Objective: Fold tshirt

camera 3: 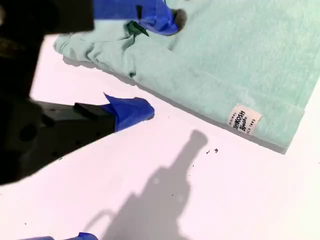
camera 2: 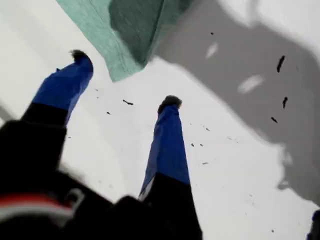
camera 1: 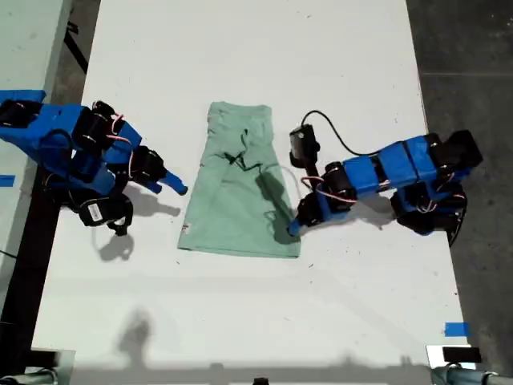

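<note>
The pale mint-green tshirt lies on the white table, folded into a narrow upright strip with a white label at its lower corner on the exterior view's left. My first gripper comes in from the exterior view's right and rests at the shirt's lower corner on that side. Its two blue fingers are open, and the shirt's corner lies just past the fingertips of my first gripper. My second gripper, open, hovers by the shirt's edge on the exterior view's left. In the second wrist view, one fingertip is over the cloth and the other over bare table.
The white table stretches well below the shirt. Dark floor borders it on the exterior view's right, and a second pale surface on the left. A black cable loops above the first arm. Blue tape marks the table's lower corner on the exterior view's right.
</note>
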